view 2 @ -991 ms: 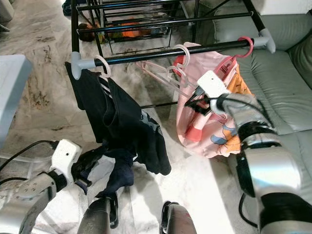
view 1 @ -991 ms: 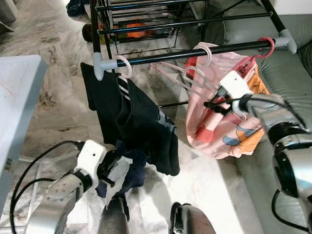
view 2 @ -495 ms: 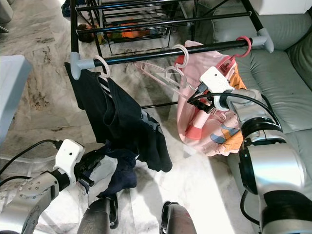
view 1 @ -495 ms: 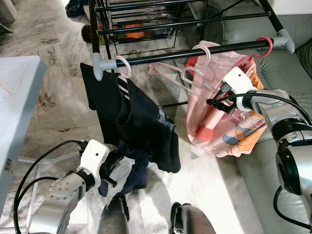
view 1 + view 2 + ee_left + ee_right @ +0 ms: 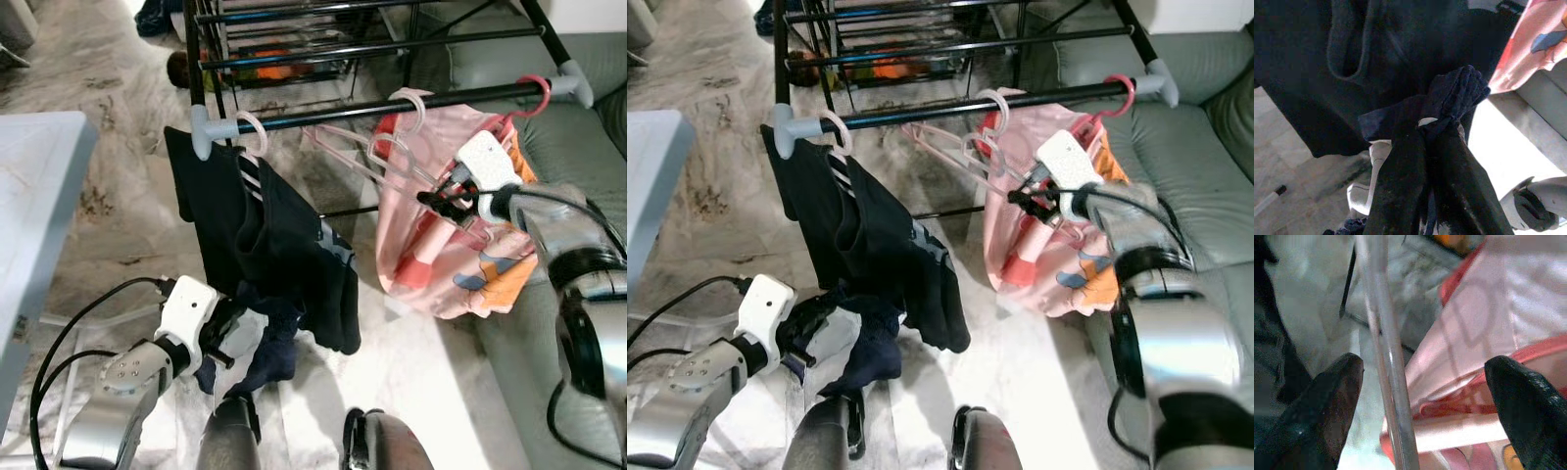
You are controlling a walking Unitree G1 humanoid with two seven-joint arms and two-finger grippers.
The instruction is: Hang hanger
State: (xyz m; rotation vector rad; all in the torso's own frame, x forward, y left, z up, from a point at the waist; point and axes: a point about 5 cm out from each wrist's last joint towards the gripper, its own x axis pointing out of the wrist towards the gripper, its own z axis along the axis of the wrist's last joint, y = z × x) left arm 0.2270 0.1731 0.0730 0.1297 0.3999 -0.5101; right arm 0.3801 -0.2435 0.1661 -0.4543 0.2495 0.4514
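Right gripper [image 5: 1420, 406] spread, straddling hanger [image 5: 1386, 362]

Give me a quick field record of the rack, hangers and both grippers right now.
rack: black rail with grey end caps
black garment: hangs from a pale hanger at the rail's left end
pink garment: hangs near the right end
empty pink hanger: tilted, hook over the rail, hanging on it
right gripper: open, fingers either side of the hanger's bar
left gripper: low, shut on dark cloth
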